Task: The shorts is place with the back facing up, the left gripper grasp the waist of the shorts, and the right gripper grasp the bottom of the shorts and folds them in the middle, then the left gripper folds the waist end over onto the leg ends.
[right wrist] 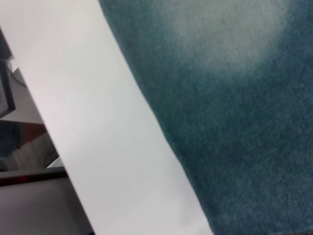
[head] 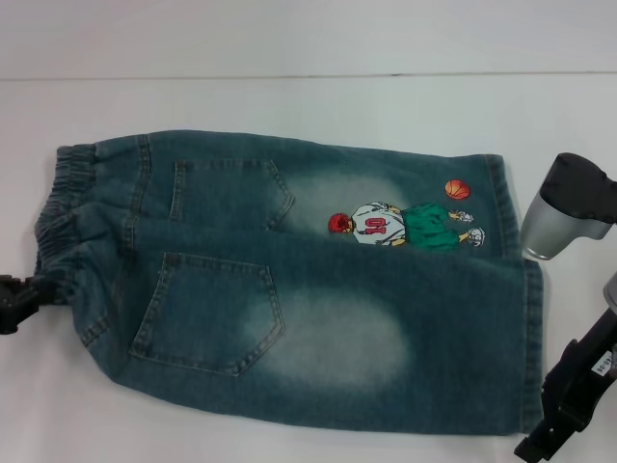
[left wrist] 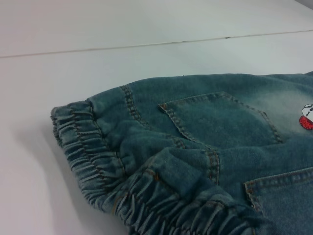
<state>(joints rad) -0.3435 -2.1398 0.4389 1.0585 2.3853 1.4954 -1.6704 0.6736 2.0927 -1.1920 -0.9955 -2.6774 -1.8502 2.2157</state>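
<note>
The shorts (head: 289,289) are laid flat on the white bench (head: 289,96), waistband to the left. The left gripper (head: 17,301) is positioned at the waistband, the right gripper (head: 569,405) beside the leg hems. The left gripper is closed on the fabric, the right gripper is open.

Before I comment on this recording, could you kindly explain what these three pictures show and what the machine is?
This is a two-armed robot seen through three cameras. The head view looks down on a white table where denim shorts lie flat, back pockets up, with a basketball-player print on one leg. The left gripper sits at the elastic waistband; the right gripper waits beside the leg hems. The left wrist view shows the waistband close up, and the right wrist view shows denim and table edge. The left gripper grips the waistband; the right gripper is open and empty.
</note>
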